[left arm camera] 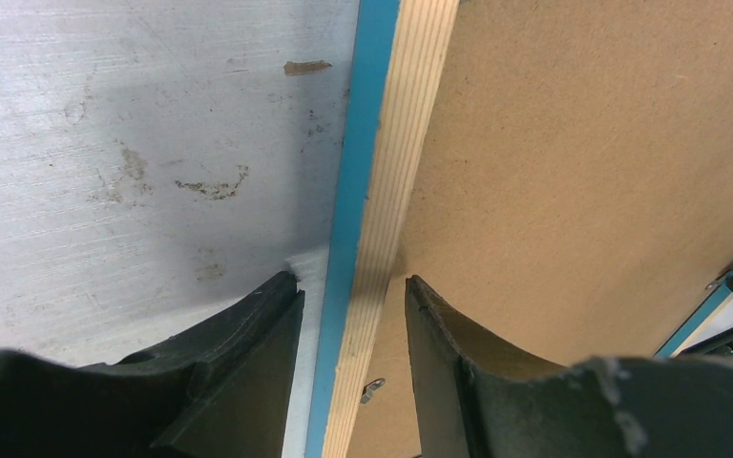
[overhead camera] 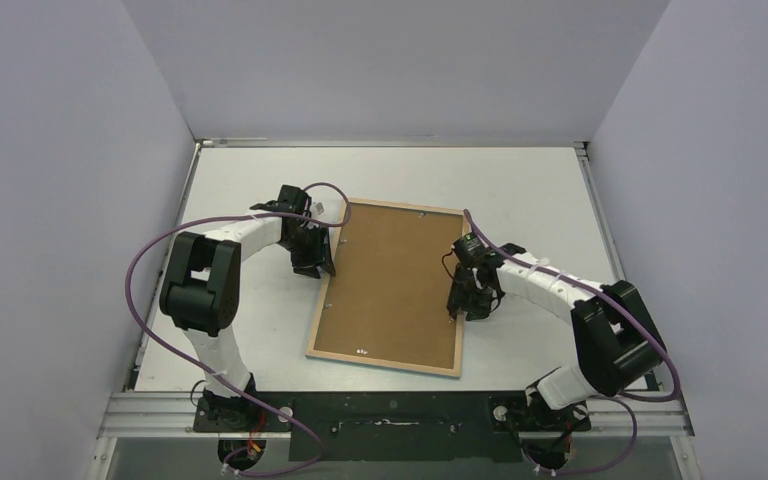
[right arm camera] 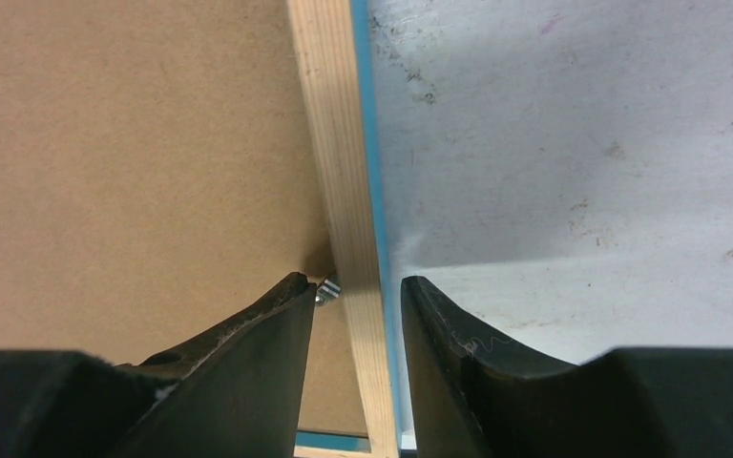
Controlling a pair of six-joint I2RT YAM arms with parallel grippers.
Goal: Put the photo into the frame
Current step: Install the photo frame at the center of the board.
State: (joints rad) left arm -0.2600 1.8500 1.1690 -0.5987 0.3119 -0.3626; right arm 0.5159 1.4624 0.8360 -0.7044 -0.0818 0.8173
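Observation:
The frame (overhead camera: 385, 365) lies face down on the table, its light wood back up, with the plain brown backing board (overhead camera: 395, 280) set in it. The photo is not in view. My left gripper (overhead camera: 322, 265) is open and straddles the frame's left rail (left arm camera: 391, 143), one finger over the table and one over the board (left arm camera: 582, 143), with small gaps on both sides. My right gripper (overhead camera: 463, 305) is open and straddles the right rail (right arm camera: 339, 143) in the same way, its inner finger beside a small metal tab (right arm camera: 327, 289) on the board (right arm camera: 124, 143).
The white table (overhead camera: 260, 180) is walled by grey panels at the back and both sides. A black rail (overhead camera: 400, 412) with the arm bases runs along the near edge. Another metal tab (left arm camera: 372, 388) sits by the left rail.

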